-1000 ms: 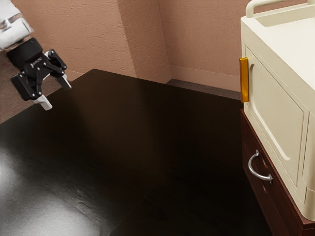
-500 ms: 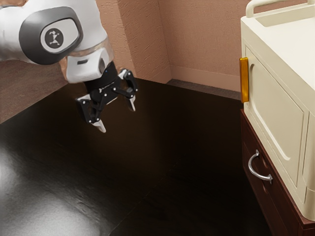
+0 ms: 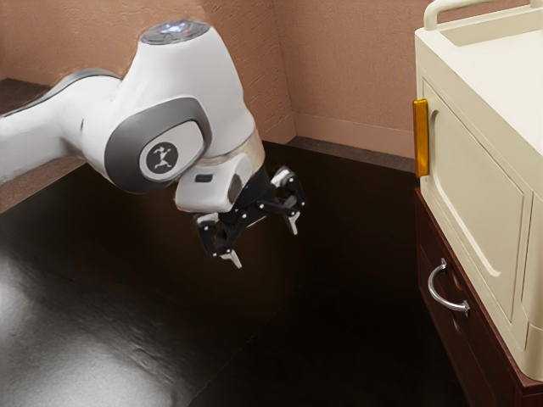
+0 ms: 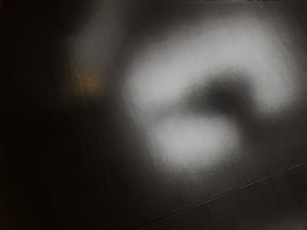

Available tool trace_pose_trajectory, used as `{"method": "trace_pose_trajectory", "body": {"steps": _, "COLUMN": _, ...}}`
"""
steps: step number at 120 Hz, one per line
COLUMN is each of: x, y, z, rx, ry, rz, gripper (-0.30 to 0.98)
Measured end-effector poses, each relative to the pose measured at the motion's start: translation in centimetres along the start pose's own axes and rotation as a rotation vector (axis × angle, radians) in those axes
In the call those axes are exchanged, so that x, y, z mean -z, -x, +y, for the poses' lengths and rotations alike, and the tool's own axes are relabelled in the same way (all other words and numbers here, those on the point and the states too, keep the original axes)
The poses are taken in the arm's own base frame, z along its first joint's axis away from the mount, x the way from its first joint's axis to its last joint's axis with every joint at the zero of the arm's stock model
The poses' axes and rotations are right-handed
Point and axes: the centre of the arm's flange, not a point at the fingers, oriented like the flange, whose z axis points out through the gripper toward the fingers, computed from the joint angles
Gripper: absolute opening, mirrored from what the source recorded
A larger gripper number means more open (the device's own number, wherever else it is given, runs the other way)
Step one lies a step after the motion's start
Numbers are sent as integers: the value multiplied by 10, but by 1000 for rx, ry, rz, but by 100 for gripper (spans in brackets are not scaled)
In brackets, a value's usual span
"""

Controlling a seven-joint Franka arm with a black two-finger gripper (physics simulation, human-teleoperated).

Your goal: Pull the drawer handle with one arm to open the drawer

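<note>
The tool is released, its two fingers spread well apart with nothing between them, and it hangs tilted above the dark bench, nearer the bench's far edge than the near side in the exterior view. The white arm reaches in from the exterior view's left, over the bench. The silver handle, a curved bar fixed at both ends, is on the dark red-brown drawer at the exterior view's right, well apart from the tool. The drawer is shut, its face in line with the frame around it. I cannot tell whether its cabinet stands on the bench or against the bench's side. Directly above the drawer sits a cream unit with a recessed front panel, an upright amber grip at its edge by the bench's far right corner in the exterior view, and a rounded rail along its top. In the wrist view, the glossy bench top carries pale, blurred reflections, a faint orange glow and a thin straight seam.
</note>
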Motion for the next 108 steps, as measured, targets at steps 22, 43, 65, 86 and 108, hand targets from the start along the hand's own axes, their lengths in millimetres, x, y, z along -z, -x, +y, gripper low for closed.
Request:
{"method": "trace_pose_trajectory", "body": {"steps": 22, "x": -7, "y": -20, "z": -20, "rx": -65, "ry": -108, "rz": -22, "gripper": 69}}
{"method": "trace_pose_trajectory", "body": {"steps": 43, "x": 9, "y": -40, "z": -25, "rx": -116, "ry": -164, "rz": -21, "gripper": 69}}
{"method": "trace_pose_trajectory", "body": {"steps": 65, "x": 27, "y": -64, "z": -21, "rx": -172, "ry": -169, "rz": -4, "gripper": 69}}
{"method": "trace_pose_trajectory", "body": {"steps": 86, "x": 30, "y": -85, "z": -22, "rx": -220, "ry": -162, "rz": 8, "gripper": 69}}
{"method": "trace_pose_trajectory", "body": {"steps": 108, "x": 40, "y": -102, "z": -9, "rx": -260, "ry": -171, "rz": 22, "gripper": 69}}
